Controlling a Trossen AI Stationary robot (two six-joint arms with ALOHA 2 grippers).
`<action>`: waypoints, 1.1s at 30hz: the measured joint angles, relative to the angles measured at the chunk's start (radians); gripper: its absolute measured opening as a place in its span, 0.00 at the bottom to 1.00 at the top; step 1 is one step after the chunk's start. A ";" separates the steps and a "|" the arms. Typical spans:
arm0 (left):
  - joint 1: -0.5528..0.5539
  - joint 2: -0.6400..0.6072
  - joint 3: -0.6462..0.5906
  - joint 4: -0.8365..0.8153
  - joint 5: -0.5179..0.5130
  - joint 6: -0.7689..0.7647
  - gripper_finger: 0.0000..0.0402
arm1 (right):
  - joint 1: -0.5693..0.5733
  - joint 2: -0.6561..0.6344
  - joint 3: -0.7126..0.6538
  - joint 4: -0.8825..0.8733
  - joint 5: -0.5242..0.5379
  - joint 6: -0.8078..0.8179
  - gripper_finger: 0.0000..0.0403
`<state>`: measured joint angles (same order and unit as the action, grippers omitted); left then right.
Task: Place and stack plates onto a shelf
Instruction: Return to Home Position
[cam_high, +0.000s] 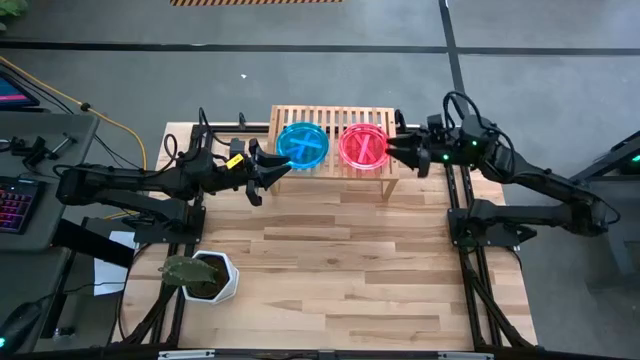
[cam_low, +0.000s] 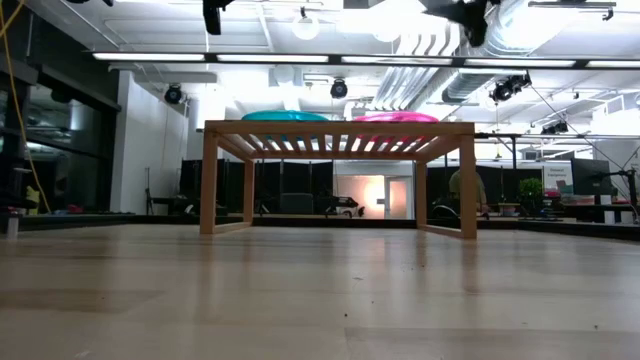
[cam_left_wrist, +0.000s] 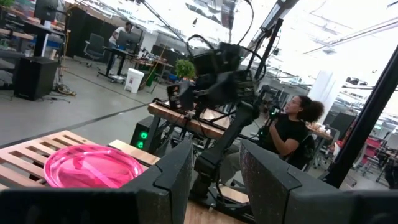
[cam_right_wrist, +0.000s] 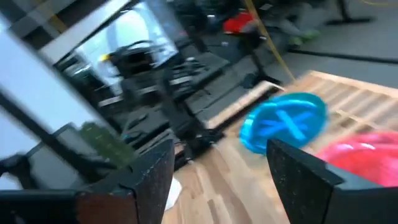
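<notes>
- The shelf (cam_high: 335, 118) stood at the far edge of the desk (cam_high: 350, 260). It carried two piles side by side on its slatted top, a blue pile (cam_high: 301, 146) toward the left arm and a pink pile (cam_high: 363, 147) toward the right arm.
- All the plates (cam_low: 285, 116) in view sat in those piles, and how many each held could not be counted.
- No plate lay loose on the desk; only a white plant pot (cam_high: 215, 277) stood near its front left corner.
- The left pincer (cam_high: 268, 175) hovered just beside the shelf's left end, partly open and empty.
- The right pincer (cam_high: 395, 151) hung off the right end, near the pink pile, likewise partly open and holding nothing.
- The stacking looked finished; what was left seemed only to draw both arms away to rest.
</notes>
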<state>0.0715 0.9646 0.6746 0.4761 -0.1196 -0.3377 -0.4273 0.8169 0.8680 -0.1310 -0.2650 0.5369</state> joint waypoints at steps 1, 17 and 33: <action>0.000 0.000 0.000 0.000 0.000 -0.001 0.30 | 0.022 0.000 0.000 0.016 -0.001 -0.017 0.59; 0.000 0.000 0.000 0.000 0.000 -0.001 0.30 | 0.141 0.000 0.000 0.071 0.000 -0.074 0.41; 0.000 -0.032 -0.001 0.002 0.022 -0.020 0.30 | 0.154 0.000 0.000 0.077 -0.010 -0.200 0.18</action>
<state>0.0715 0.9325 0.6739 0.4782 -0.0972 -0.3573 -0.2731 0.8173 0.8680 -0.0545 -0.2745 0.3367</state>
